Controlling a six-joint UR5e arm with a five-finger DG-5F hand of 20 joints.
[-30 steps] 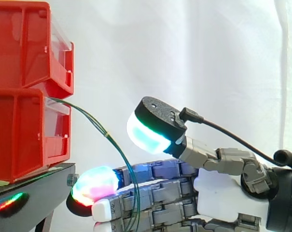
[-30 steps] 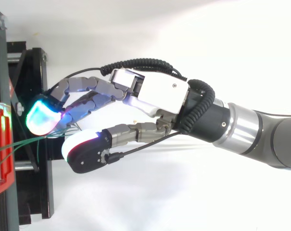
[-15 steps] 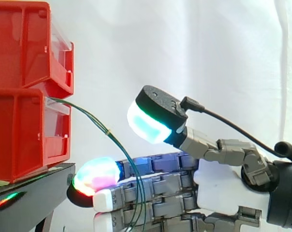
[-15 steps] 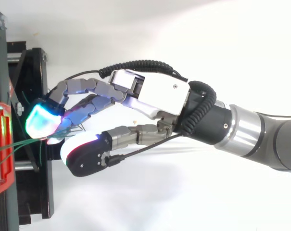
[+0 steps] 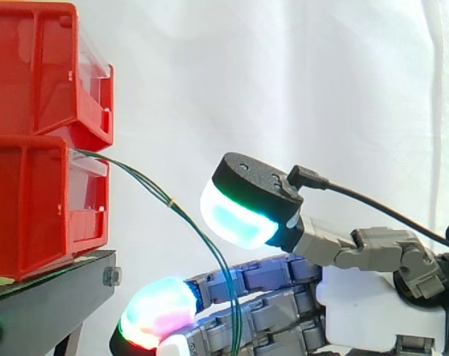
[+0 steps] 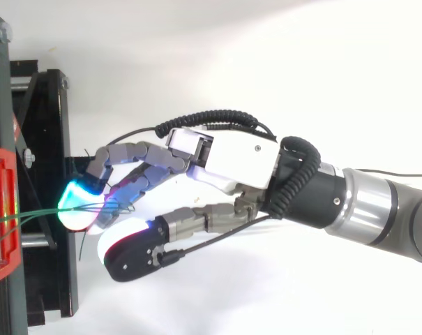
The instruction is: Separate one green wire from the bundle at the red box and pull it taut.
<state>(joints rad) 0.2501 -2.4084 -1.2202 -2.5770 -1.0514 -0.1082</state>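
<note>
The stacked red plastic bins (image 5: 38, 141) are glossy; the white cloth curtain (image 5: 298, 74) is matt (soft folds); the robot hand (image 6: 231, 157) has a smooth white plastic shell; the black stand (image 5: 53, 293) shines slightly.

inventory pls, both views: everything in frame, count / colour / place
red bins: two, red, stacked one on the other at the left of the side view
stand: one, black, under the bins
green wires: at least two strands, exact count unclear, green, leaving the lower bin's front and sagging down and right to the hand
curtain: one, white, behind everything
arm: one, silver-grey, coming in from the right edge of the top view
hand: one, white and grey, just right of the stand, at the low end of the wires
</note>
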